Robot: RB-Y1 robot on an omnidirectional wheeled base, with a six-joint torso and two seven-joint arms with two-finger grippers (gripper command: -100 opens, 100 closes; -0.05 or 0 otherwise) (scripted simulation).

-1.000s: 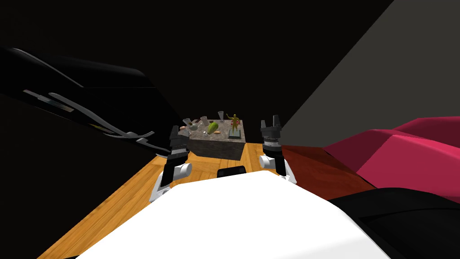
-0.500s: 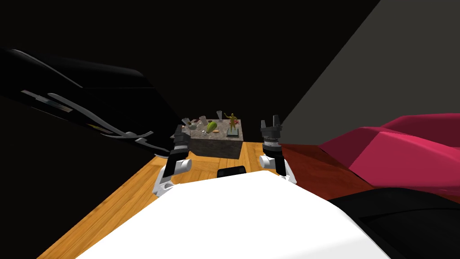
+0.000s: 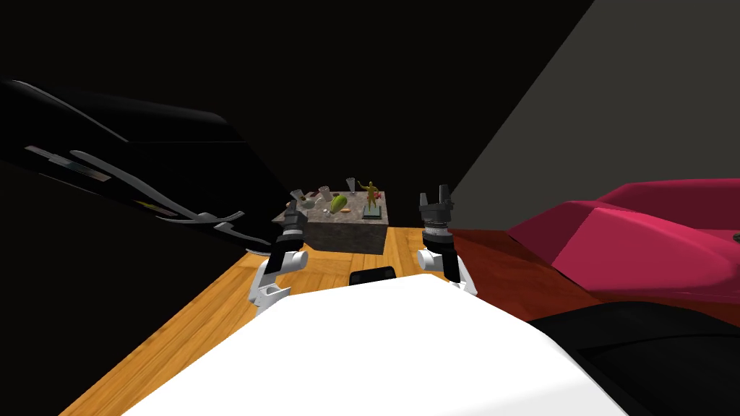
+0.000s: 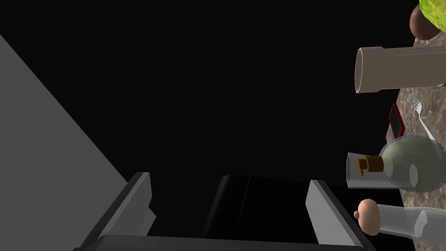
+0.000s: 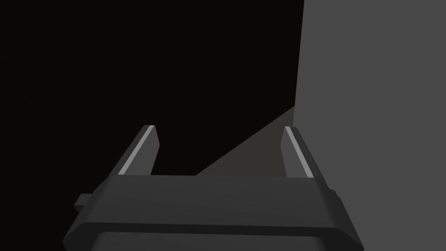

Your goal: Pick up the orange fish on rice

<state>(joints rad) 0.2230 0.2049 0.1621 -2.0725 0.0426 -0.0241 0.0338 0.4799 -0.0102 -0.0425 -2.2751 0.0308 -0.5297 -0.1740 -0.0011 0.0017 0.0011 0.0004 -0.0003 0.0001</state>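
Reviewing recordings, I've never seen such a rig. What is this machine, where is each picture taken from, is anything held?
It is a two-armed robot facing a stone-topped table. The wide picture comes from its head; the other two from cameras on its wrists, each looking forward along its arm. On the table are a golden figurine, a corked bottle, a beige cup, a fork and an orange piece, probably the fish on rice. The left claw is near the table's corner, the right claw apart from it; both are open and empty.
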